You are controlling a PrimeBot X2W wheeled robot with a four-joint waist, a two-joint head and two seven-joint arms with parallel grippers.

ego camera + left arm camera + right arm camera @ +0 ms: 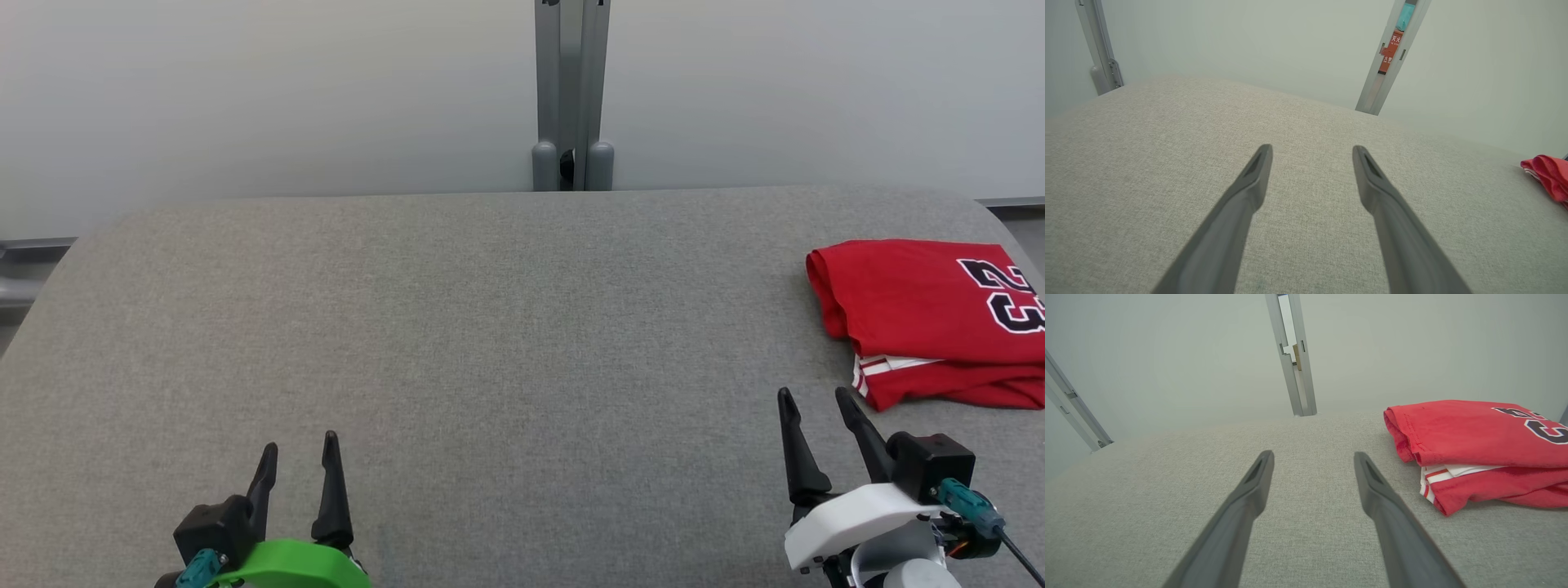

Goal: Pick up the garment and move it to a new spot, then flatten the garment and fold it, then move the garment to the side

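Nearest the camera, the left gripper hovers low over the grey fabric-covered desk. Its fingers are spread moderately apart with nothing between them, and the left wrist view shows bare cloth surface in the gap. The right gripper sits a little farther up on the right side, fingers likewise parted and empty, its tips just short of the near hem of the garment and not touching it. The garment, a red jersey with a dark number and white-striped trim, lies folded into a compact stack at the desk's right edge, part of it running out of the head view. By the look of it the fold is made and the shift to the side is at or near its end. If the stack needs to go farther, the right fingers should close on all layers together at the near left corner, lift slightly instead of dragging, and set it down flat. Otherwise they should draw straight back, clear of the loose striped edge. Beyond stand a grey post and a pale wall.
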